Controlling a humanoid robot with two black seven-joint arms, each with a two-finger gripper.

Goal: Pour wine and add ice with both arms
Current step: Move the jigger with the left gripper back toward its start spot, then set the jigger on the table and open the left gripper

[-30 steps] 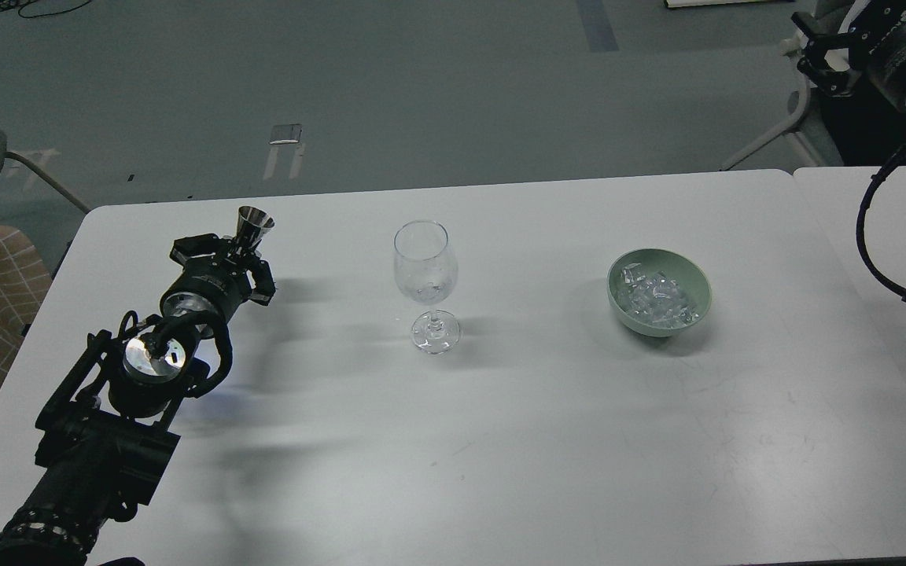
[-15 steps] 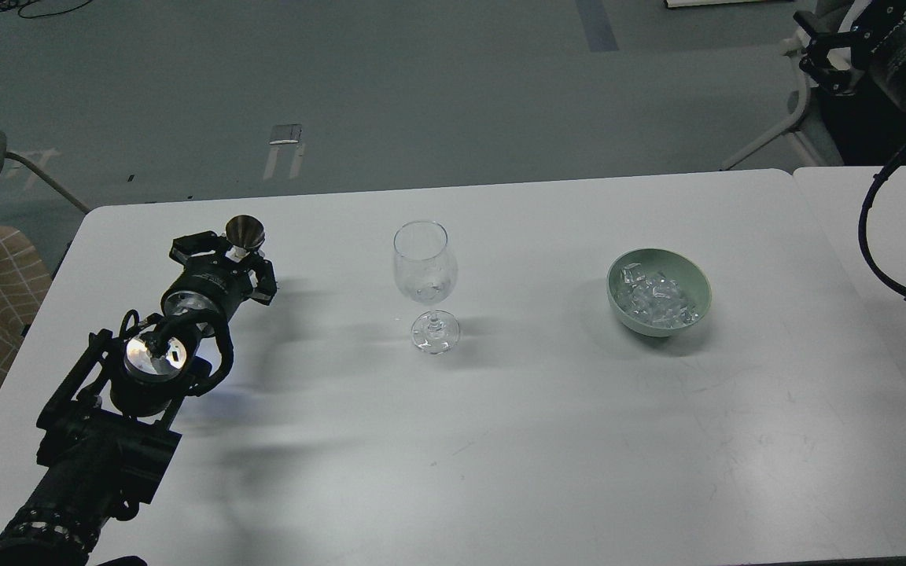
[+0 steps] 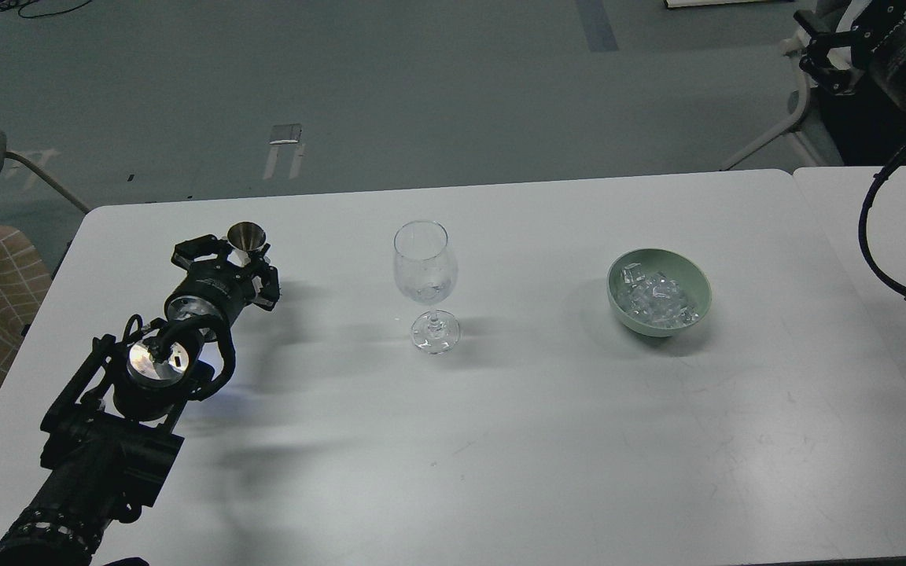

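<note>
Steel cup, in left tool, is being let go as jaws open; ice untouched in bowl, glass nearby. Right tool: open, empty.

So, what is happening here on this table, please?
The left gripper is letting go of a small metal measuring cup at the table's left side, apart from the wine glass in the middle. The glass stands upright; whether it holds wine cannot be told. The ice lies in a green bowl to the right. The right gripper hangs far off beyond the table, near nothing.
</note>
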